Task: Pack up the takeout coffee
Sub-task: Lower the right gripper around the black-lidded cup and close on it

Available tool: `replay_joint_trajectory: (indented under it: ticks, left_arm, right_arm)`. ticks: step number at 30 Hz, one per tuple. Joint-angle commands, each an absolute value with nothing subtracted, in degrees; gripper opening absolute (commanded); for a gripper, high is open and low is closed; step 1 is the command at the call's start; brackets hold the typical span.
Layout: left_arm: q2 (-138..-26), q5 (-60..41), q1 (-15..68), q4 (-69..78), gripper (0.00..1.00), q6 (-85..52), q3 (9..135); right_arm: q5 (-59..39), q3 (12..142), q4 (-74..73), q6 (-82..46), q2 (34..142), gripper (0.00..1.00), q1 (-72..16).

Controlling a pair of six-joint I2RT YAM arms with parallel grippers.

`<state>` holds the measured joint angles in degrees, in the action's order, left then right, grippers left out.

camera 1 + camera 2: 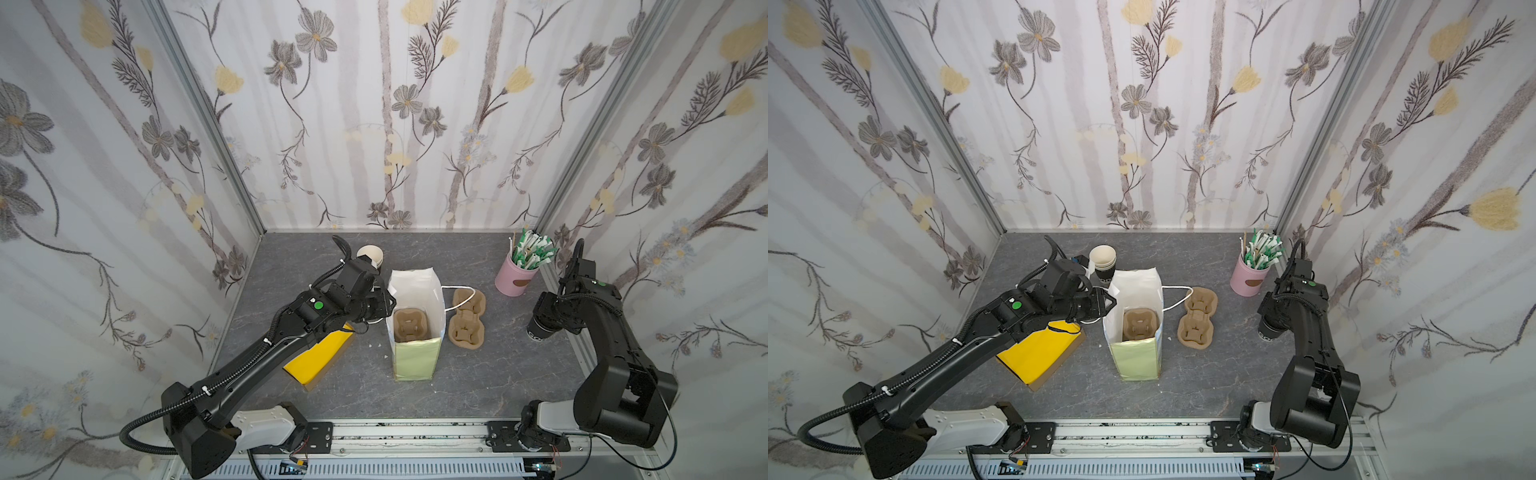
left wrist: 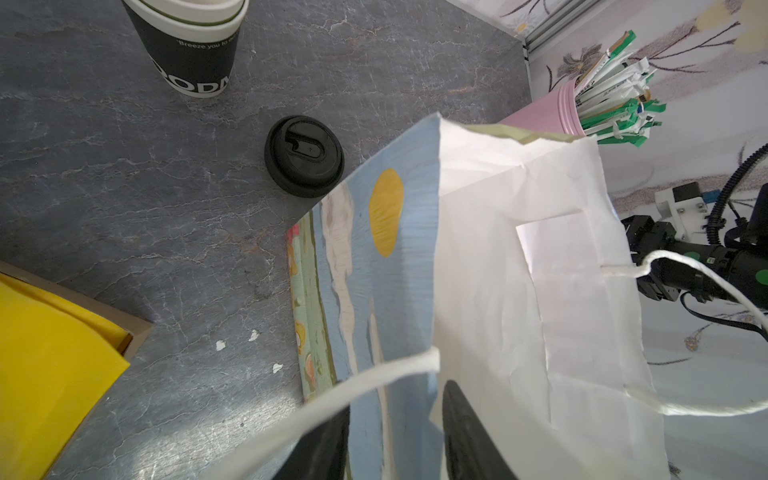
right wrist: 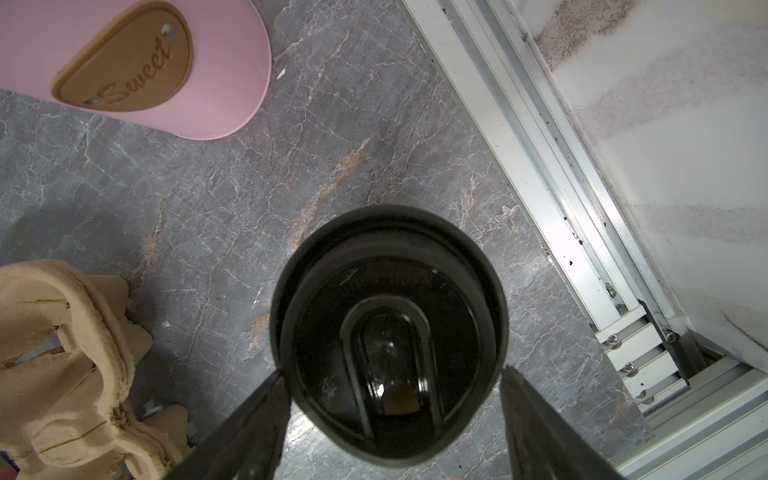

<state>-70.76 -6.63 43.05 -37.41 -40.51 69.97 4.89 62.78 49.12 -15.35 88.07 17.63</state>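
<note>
The lidded takeout coffee (image 1: 540, 330) stands on the surface (image 1: 478, 374) at the right, well apart from the bag (image 1: 413, 359). The right tool (image 3: 392, 374) brackets its lid (image 3: 386, 291) (clamped or loose, I cannot tell). Best to grip squarely, lift straight and keep the cup upright. The left tool (image 2: 395, 401), jaws parted astride the bag's rim, should hold the mouth wide above the cup carrier (image 1: 409, 326).

1. A bag (image 1: 415, 357) stands mid-frame on the bench (image 1: 478, 382) in both top views, with a cup tray (image 1: 409, 325) inside it.
2. Just right of the bag lies a second tray (image 1: 467, 318).
3. Behind the bag, to the left, is a stack of cups (image 1: 370, 254), and a loose lid (image 2: 304, 156) lies between the two.
4. A box (image 1: 320, 361) lies left of the bag.
5. A straw holder (image 1: 515, 280) stands at upper right, with a lidded cup (image 1: 540, 330) in front of it.
</note>
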Motion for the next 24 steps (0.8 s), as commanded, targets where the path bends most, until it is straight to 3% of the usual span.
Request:
replay_joint_trajectory:
  ticks: [1,5,9,24]
  left_arm:
    - [-70.8,-6.2,42.9,-36.5,0.4,-40.3,70.4]
    - [-70.8,-6.2,42.8,-36.6,0.4,-40.1,70.2]
    - [-71.1,-6.1,42.5,-36.5,0.47,-39.3,70.5]
    - [-70.8,-6.3,41.8,-36.6,0.47,-38.9,70.8]
  right_arm:
    - [5.4,63.6,47.9,-14.7,88.4,0.79,17.7]
    - [5.6,64.0,47.9,-14.9,88.5,0.79,17.5]
    - [5.8,64.2,47.7,-14.9,88.9,0.79,17.6]
    - [4.9,64.7,47.6,-14.8,90.6,0.75,17.6]
